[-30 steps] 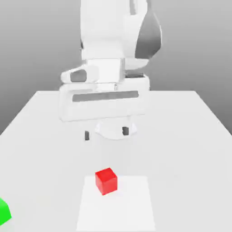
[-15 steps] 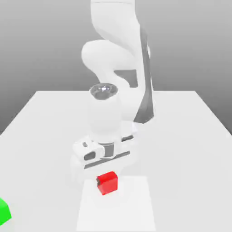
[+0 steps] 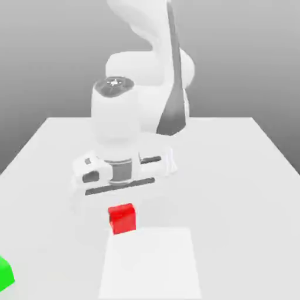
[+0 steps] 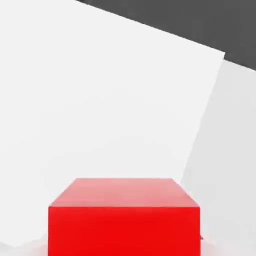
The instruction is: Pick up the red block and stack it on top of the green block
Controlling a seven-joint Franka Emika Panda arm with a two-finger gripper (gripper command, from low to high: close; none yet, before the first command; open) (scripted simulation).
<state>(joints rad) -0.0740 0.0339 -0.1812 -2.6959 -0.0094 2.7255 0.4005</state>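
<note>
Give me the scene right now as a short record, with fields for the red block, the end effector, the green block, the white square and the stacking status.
red block: held in the end effector, in the exterior view above and left of the white square's middle
end effector: closed on the red block
green block: at the exterior view's left edge, partly cut off by the frame
white square: lying flat on the table
stacking status: not yet done; the two blocks are apart
</note>
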